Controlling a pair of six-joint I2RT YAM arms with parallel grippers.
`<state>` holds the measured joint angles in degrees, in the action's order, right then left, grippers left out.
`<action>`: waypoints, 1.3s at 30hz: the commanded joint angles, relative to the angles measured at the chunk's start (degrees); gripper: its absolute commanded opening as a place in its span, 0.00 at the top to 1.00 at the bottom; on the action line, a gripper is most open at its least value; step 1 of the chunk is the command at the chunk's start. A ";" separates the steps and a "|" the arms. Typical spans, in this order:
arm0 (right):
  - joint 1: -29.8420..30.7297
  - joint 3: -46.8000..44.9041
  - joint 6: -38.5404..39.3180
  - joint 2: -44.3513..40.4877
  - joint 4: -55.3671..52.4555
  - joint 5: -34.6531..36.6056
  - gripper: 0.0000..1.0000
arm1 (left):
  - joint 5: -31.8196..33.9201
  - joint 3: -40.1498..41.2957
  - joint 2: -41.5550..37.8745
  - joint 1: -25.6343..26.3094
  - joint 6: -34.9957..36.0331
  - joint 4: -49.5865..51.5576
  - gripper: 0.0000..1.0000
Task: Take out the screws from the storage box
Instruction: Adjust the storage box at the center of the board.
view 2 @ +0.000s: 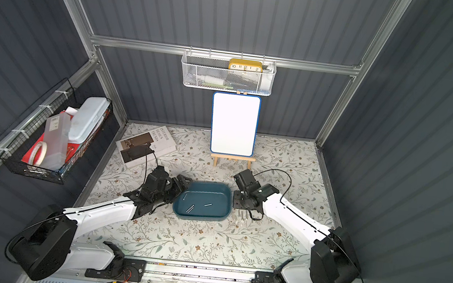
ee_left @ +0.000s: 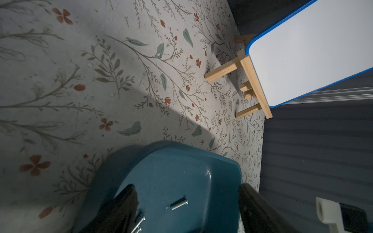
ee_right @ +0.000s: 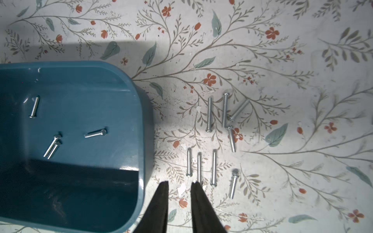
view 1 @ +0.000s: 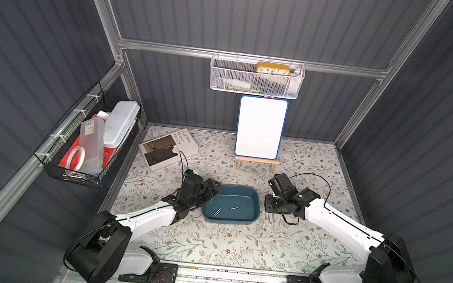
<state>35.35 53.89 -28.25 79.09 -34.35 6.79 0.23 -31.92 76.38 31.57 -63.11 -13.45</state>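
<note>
Step in hand: emptying is well along; four screws are still lying in the storage box, and eight laid-out screws are resting on the surface.
Box position: it is sitting mid-surface between the arms, with the laid-out group just beside it at its 4 o'clock.
Right jaws: they are hovering low at the box's 3 o'clock, narrowly parted and gripping nothing. One fingertip is overlapping the end of a laid-out screw, which I judge to be only an overlap in the view.
Left jaws: they are standing wide open over the box's 9 o'clock end and holding nothing, with one screw lying between the fingers.
Next move: probably the left jaws opening a little further. To grasp a screw, the fingertips need to reach the box floor, since the thin round shank may roll.
Right wrist view: it is showing both groups countably, including two boxed screws lying side by side.
Left wrist view: it is missing the laid-out group entirely.
Top views: they are placing both arms, but the screws are showing only as slivers.
</note>
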 commanded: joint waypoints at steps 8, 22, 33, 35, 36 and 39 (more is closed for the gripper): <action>-0.11 -1.77 -0.95 0.76 -1.11 1.18 0.75 | 0.90 -2.88 -5.04 0.07 1.68 5.47 0.16; -0.08 -2.38 -0.96 1.77 -0.75 -0.10 0.75 | 7.88 -4.33 -11.57 0.00 -3.28 23.37 0.15; -0.06 -2.47 -1.02 1.03 -1.25 -0.05 0.75 | 3.46 -3.14 -4.74 0.01 1.26 21.55 0.28; -0.04 -2.86 -0.99 0.65 -1.37 -0.12 0.75 | 5.06 -3.78 -4.57 0.06 0.83 23.35 0.28; -0.11 -2.99 -1.02 0.50 -1.48 -0.02 0.75 | 5.53 -4.00 -4.97 0.02 0.39 23.95 0.28; -0.08 -3.61 -1.11 0.19 -1.18 -0.03 0.75 | 5.11 -4.74 -7.08 0.00 0.05 23.50 0.26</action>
<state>35.35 51.37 -28.69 80.27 -34.30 6.44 4.12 -34.65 71.20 31.57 -63.40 7.66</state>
